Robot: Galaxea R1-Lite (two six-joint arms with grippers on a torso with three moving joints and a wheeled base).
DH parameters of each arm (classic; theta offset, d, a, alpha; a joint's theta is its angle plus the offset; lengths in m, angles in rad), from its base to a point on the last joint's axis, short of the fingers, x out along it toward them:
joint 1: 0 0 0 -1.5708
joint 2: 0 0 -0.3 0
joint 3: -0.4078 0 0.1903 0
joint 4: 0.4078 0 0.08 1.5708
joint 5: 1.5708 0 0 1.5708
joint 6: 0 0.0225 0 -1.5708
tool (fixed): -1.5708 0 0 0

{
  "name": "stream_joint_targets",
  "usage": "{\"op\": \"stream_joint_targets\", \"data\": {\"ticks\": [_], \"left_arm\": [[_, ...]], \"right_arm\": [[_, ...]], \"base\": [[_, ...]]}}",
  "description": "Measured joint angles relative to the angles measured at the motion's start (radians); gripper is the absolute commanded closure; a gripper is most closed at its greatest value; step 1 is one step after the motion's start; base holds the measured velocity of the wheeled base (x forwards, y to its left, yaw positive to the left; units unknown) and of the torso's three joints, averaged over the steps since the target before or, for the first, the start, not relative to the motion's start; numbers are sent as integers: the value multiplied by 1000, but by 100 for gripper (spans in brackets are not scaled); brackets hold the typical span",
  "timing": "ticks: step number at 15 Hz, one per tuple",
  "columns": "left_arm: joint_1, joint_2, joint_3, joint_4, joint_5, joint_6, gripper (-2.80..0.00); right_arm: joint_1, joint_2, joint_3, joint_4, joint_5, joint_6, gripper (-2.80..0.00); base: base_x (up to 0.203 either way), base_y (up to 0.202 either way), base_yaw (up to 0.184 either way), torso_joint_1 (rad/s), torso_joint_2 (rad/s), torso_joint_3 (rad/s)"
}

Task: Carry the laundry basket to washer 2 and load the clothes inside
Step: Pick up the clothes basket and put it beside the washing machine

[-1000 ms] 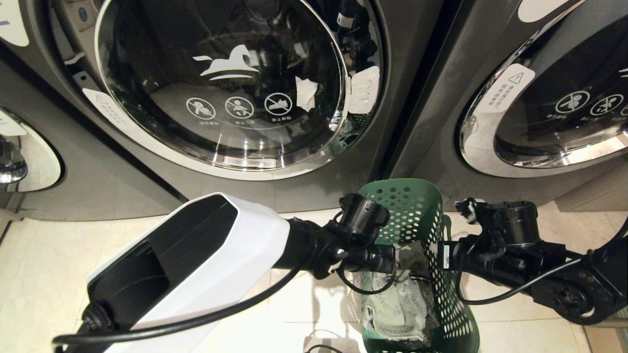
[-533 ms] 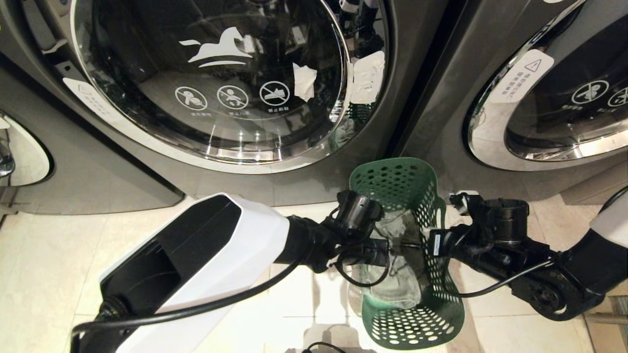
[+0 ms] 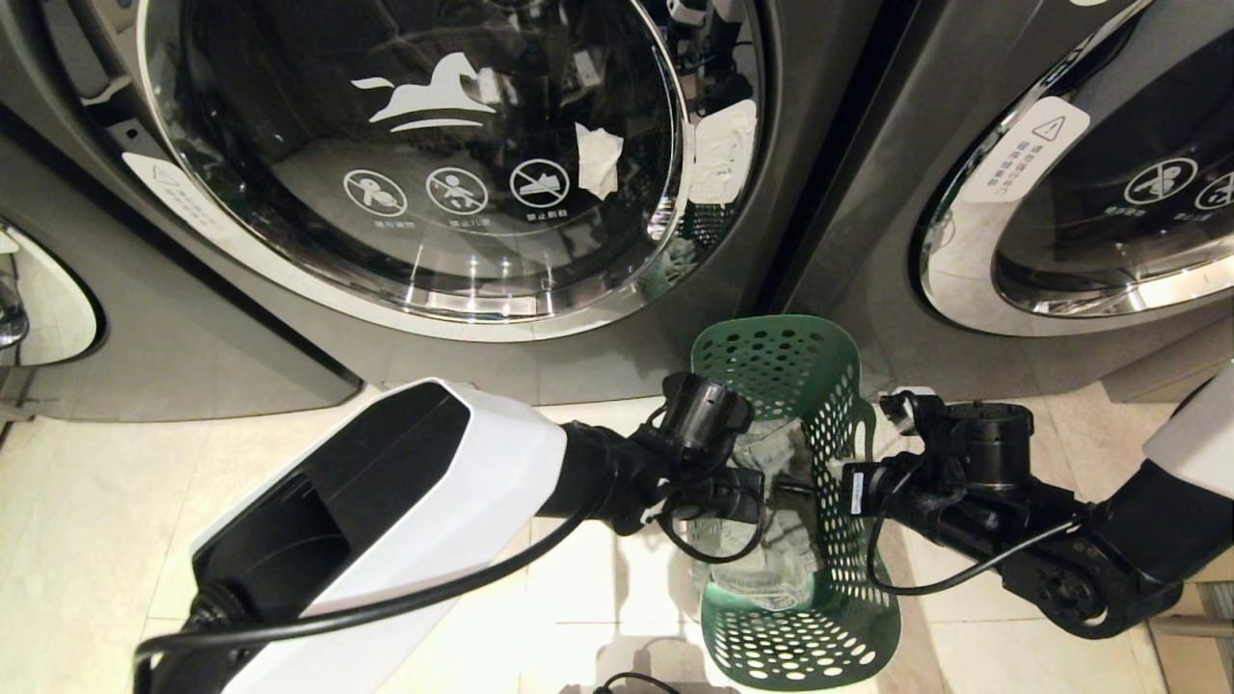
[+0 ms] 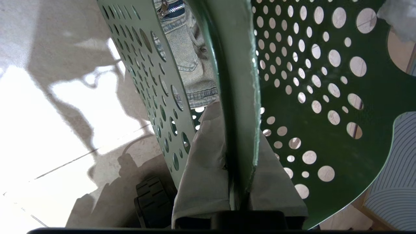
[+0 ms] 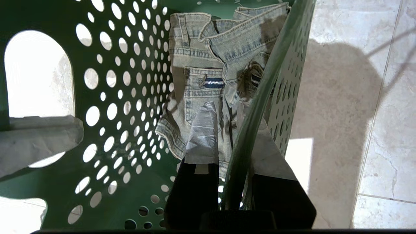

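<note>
One green basket (image 3: 805,386) at lower centre holds one pair of denim shorts (image 5: 208,68); two grippers, left gripper (image 4: 239,152) and right gripper (image 5: 242,143), each clamp its rim below two washer doors (image 3: 415,154).

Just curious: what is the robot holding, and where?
The basket: left gripper and right gripper each pinch its rim on opposite sides.

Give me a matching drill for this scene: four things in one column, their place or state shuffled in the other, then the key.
Things:
1. laundry basket
2. denim garment
3. left pincer
4. washer door

Places or states:
A. lying inside the basket
B. shut, round glass with white stickers
C. green, perforated, held between both arms
D. clamped on the basket's rim

Pairs: 1-C, 2-A, 3-D, 4-B
</note>
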Motion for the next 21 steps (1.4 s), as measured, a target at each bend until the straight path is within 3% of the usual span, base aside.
{"op": "stream_joint_targets", "data": {"ticks": [4, 9, 21], "left_arm": [[-2, 1, 0, -6, 0, -6, 0], [-2, 0, -10, 4, 0, -67, 0], [-10, 2, -14, 13, 1, -69, 0]], "right_arm": [[0, -7, 16, -1, -1, -2, 0], [0, -14, 23, -1, -3, -7, 0], [2, -14, 28, -7, -11, -14, 0]], "base": [[0, 0, 0, 0, 0, 0], [0, 0, 0, 0, 0, 0], [0, 0, 0, 0, 0, 0]]}}
